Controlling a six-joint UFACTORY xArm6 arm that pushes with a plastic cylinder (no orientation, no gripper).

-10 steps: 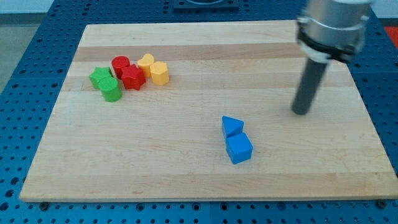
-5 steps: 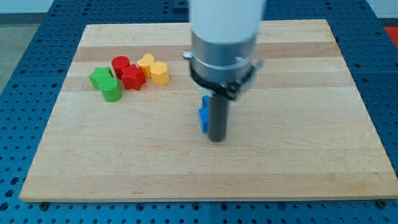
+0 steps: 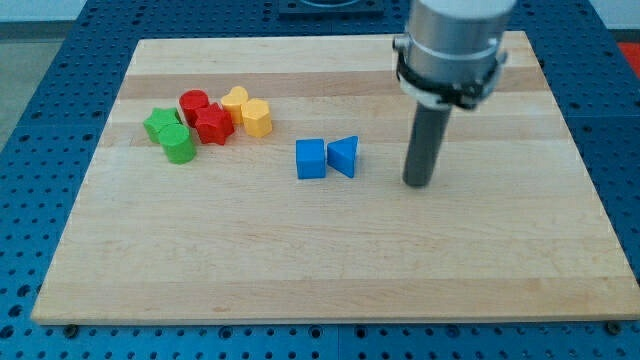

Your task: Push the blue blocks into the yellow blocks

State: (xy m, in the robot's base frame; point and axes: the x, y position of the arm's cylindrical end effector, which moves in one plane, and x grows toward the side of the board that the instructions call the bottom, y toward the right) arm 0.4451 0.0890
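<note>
A blue cube (image 3: 310, 159) and a blue triangular block (image 3: 343, 157) stand side by side near the middle of the wooden board (image 3: 330, 260), touching or nearly so. Two yellow blocks, a heart-like one (image 3: 235, 99) and a hexagonal one (image 3: 257, 117), sit at the upper left, apart from the blue ones. My tip (image 3: 418, 184) rests on the board to the right of the blue triangular block, with a clear gap between them.
Two red blocks (image 3: 204, 116) touch the yellow pair on their left. Two green blocks (image 3: 170, 135) sit further left. The board's edges drop to a blue perforated table (image 3: 40, 180).
The two blue blocks have moved from the lower middle up and left, toward the yellow blocks. My tip swept in behind them, then drew back to the right.
</note>
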